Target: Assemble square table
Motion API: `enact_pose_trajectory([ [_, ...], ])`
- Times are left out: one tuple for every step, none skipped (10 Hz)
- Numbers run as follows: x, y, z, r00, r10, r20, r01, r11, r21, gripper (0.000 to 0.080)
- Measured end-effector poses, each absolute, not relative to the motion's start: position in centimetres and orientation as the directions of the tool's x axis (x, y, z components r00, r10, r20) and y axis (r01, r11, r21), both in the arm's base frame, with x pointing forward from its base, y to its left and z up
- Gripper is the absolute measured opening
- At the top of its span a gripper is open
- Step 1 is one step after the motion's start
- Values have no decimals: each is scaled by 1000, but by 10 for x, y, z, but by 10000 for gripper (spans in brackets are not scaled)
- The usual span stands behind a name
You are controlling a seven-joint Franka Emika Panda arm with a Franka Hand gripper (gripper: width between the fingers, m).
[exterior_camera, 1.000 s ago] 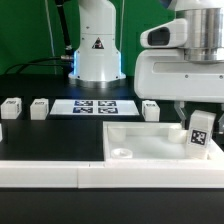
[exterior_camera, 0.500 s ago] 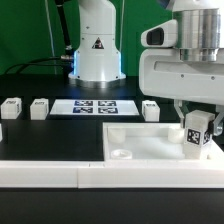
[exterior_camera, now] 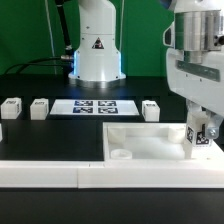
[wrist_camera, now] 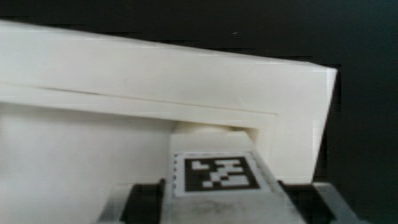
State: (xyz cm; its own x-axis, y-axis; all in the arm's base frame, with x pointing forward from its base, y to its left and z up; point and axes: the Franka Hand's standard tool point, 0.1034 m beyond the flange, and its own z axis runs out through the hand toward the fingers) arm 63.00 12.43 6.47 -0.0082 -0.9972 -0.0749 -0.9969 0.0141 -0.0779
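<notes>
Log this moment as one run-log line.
gripper: shut on leg | position: tabletop corner, exterior view's right | seated: cannot tell | loose legs: three behind tabletop

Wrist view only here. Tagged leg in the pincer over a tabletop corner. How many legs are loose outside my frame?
Observer: Three loose legs, all lying beyond the tabletop's far edge.
Operator: Any socket filled?
Observer: The near socket on the exterior view's left is empty; the others I can't make out.
Operator: Which side is the held leg on?
Observer: The held leg is at the tabletop's end on the exterior view's right.
</notes>
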Motion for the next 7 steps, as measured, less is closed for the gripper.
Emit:
enact_pose_trajectory([
  [630, 125, 65, -125, -988, -95, -989, 132, -68, 294],
  [630, 125, 65, -204, -973, -108, -975, 211, -61, 294],
  [630, 124, 64, -289, -950, -120, -954, 296, -50, 294],
  [630, 124, 64, -330, -936, -121, -940, 337, -45, 294],
  [630, 123, 64, -353, -928, -121, -932, 360, -42, 294],
  [630, 122, 64, -375, -919, -124, -923, 382, -39, 294],
  [630, 122, 64, -379, -917, -123, -922, 386, -39, 294],
])
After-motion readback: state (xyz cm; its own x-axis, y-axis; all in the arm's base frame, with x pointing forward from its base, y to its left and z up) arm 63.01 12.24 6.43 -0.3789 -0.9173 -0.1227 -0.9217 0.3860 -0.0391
